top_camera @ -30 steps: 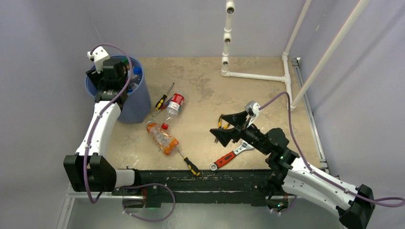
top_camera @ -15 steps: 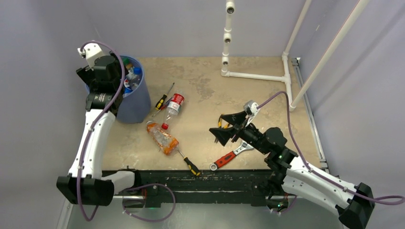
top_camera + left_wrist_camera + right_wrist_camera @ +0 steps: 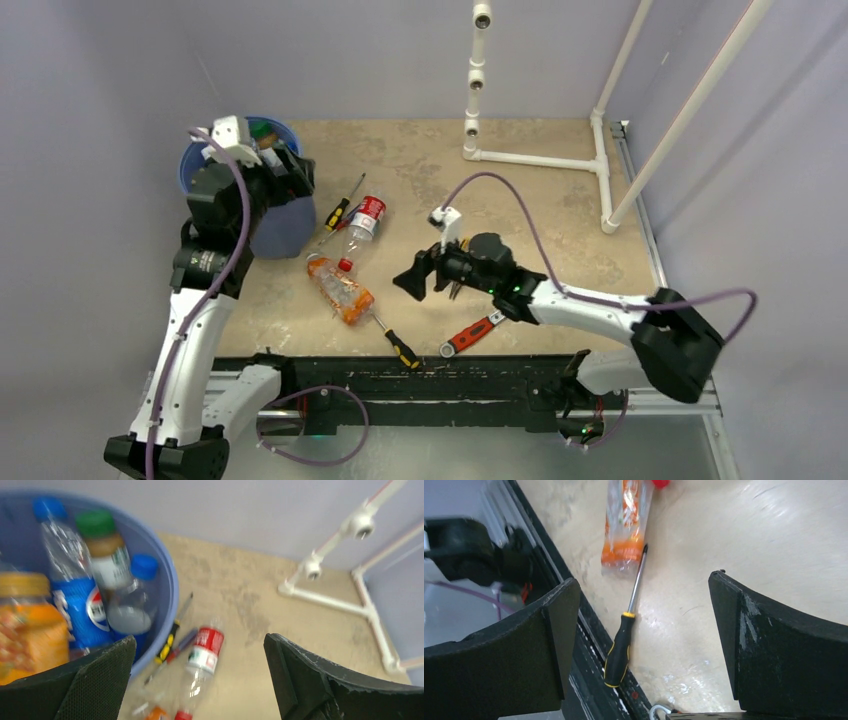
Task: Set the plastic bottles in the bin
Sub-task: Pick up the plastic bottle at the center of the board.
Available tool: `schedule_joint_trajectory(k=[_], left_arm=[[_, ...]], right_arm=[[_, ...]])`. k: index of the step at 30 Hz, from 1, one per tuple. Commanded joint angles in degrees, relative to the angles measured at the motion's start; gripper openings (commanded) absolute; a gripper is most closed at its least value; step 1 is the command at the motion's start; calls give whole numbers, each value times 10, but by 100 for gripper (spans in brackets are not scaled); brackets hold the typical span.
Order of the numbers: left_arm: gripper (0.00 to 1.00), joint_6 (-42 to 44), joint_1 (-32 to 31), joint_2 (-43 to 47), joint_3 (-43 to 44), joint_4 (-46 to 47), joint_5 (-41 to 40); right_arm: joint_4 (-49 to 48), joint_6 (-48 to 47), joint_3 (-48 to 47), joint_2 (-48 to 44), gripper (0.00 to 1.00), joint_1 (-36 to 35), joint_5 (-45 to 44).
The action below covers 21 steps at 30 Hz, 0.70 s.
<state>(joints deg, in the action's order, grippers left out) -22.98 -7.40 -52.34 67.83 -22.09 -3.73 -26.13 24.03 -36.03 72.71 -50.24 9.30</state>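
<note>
- Right gripper (image 3: 417, 275) spread, empty: straddle orange bottle (image 3: 340, 290) across its width, clear of screwdriver (image 3: 624, 640).
- Left gripper (image 3: 200, 665) spread, empty, beside bin (image 3: 285, 228); 2 bottles remain.

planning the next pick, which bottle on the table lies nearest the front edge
The crushed orange bottle, by the black-handled screwdriver; the red-labelled clear bottle lies farther back, near the bin.
</note>
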Motion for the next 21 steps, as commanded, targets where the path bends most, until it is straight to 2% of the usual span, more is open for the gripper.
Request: schedule_joint_trajectory(k=[1, 5, 13, 21], left_arm=[[99, -15, -5, 35, -87, 17, 64], [99, -19, -8, 85, -136, 44, 40], [99, -8, -32, 146, -194, 59, -61], [99, -2, -46, 208, -247, 74, -112]], right_arm=[[-2, -38, -73, 87, 97, -51, 22], [19, -53, -140, 185, 99, -76, 11], [114, -86, -288, 342, 99, -111, -37], [157, -75, -338, 406, 97, -113, -91]])
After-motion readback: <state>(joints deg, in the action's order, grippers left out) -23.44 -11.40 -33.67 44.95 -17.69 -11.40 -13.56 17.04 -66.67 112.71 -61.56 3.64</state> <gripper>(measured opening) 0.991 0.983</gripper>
